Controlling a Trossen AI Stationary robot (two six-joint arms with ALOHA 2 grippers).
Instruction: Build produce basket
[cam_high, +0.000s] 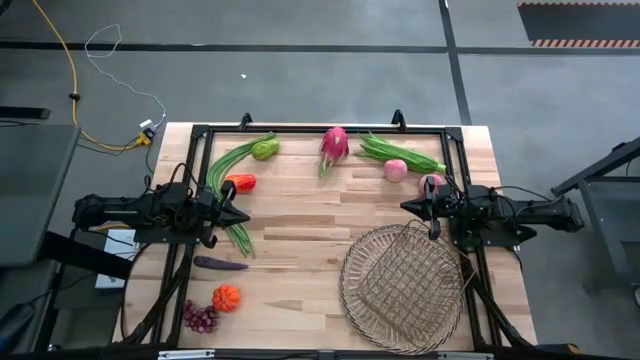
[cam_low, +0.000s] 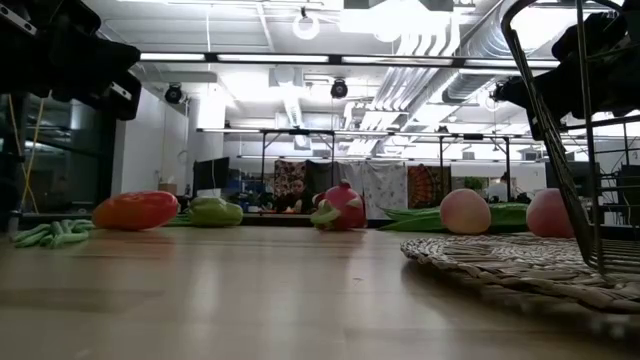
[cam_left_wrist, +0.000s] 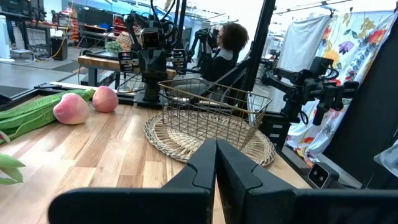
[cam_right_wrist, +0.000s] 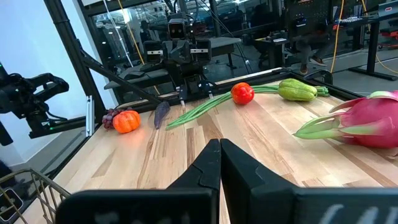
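Jaws closed, left gripper (cam_high: 243, 215), right gripper (cam_high: 408, 206) facing

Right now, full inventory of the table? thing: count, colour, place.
basket: 1, tan, near right, empty
dragon fruit: 1, pink, far centre
peaches: 2, pink, far right, one by the right gripper
bean bunch: 1, green, far left
corn in husk: 1, green, far right
green pepper: 1, far left
red pepper: 1, left, by left gripper
eggplant: 1, purple, near left
pumpkin: 1, orange, near left
grapes: 1 bunch, purple, near left corner
left gripper: shut, left side, empty
right gripper: shut, above basket's far rim, empty
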